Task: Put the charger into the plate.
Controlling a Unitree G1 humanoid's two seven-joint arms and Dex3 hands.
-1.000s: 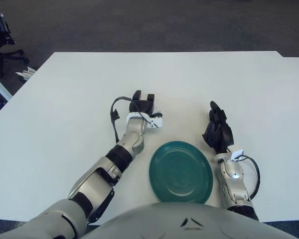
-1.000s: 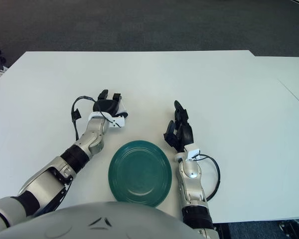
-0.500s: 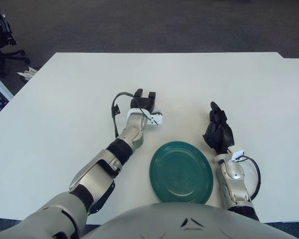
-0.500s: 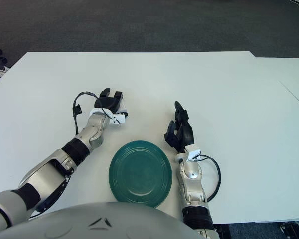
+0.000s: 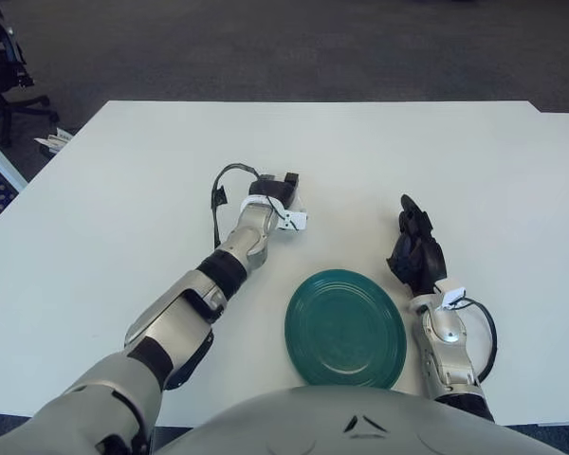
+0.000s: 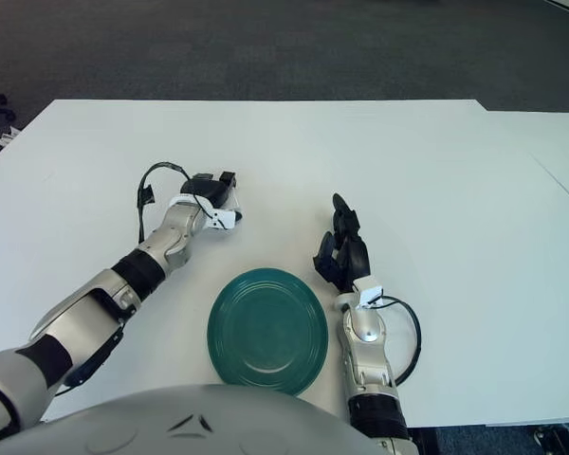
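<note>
The green plate point(image 5: 344, 328) lies on the white table near its front edge. My left hand point(image 5: 270, 192) is stretched forward and lowered onto the table, up and left of the plate, about a hand's width from its rim. No charger shows apart from the hand; whatever lies under the palm is hidden. A white tag point(image 5: 295, 220) and a black cable loop point(image 5: 217, 195) sit at that wrist. My right hand point(image 5: 413, 248) rests on the table just right of the plate, fingers relaxed and empty.
The white table point(image 5: 123, 190) stretches far to the back and both sides. An office chair point(image 5: 2, 71) stands on the dark carpet beyond the table's far left corner.
My left arm has lowered a little and the hand has tipped down onto the table. The right hand and the plate have not moved.
</note>
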